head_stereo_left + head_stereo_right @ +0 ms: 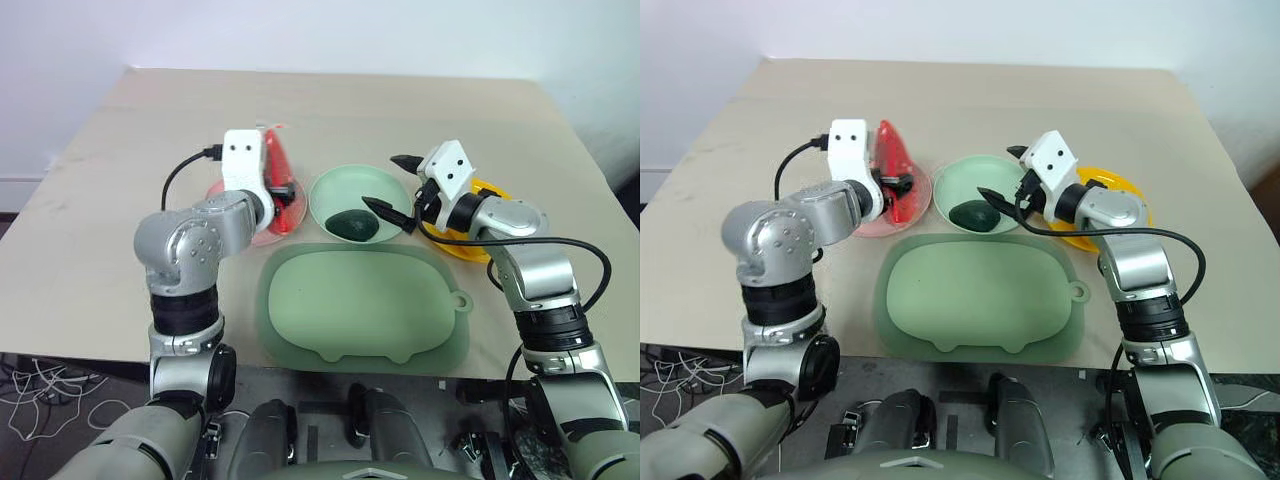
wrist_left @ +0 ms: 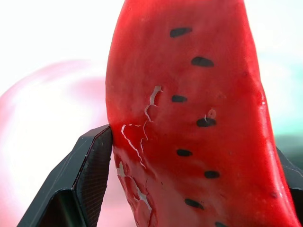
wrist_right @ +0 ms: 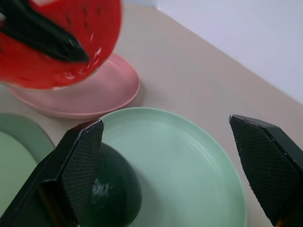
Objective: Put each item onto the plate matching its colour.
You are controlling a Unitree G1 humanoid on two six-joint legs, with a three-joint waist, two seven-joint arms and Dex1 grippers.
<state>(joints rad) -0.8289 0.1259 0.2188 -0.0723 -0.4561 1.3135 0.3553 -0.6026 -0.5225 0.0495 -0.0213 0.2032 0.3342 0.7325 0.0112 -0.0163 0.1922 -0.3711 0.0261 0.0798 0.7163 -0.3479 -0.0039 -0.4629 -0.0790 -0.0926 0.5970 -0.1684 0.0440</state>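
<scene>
My left gripper [image 1: 282,190] is shut on the red wedge [image 1: 279,170], a glossy slice with black seeds. It holds the wedge tilted just above the pink plate [image 1: 890,228]; I cannot tell whether the wedge touches the plate. In the left wrist view the wedge [image 2: 189,94] sits between the two black fingers [image 2: 90,175]. The dark green oval [image 1: 352,225] lies on the pale mint plate [image 1: 345,190]. My right gripper [image 1: 387,182] hangs open over that plate's right rim, with nothing between its fingers [image 3: 80,165]. The yellow plate [image 1: 470,248] lies partly hidden beneath the right wrist.
A large dull-green mat [image 1: 365,300] lies at the table's near edge, in front of the three plates. The beige table [image 1: 120,230] stretches far behind and to both sides. Black cables trail from both wrists.
</scene>
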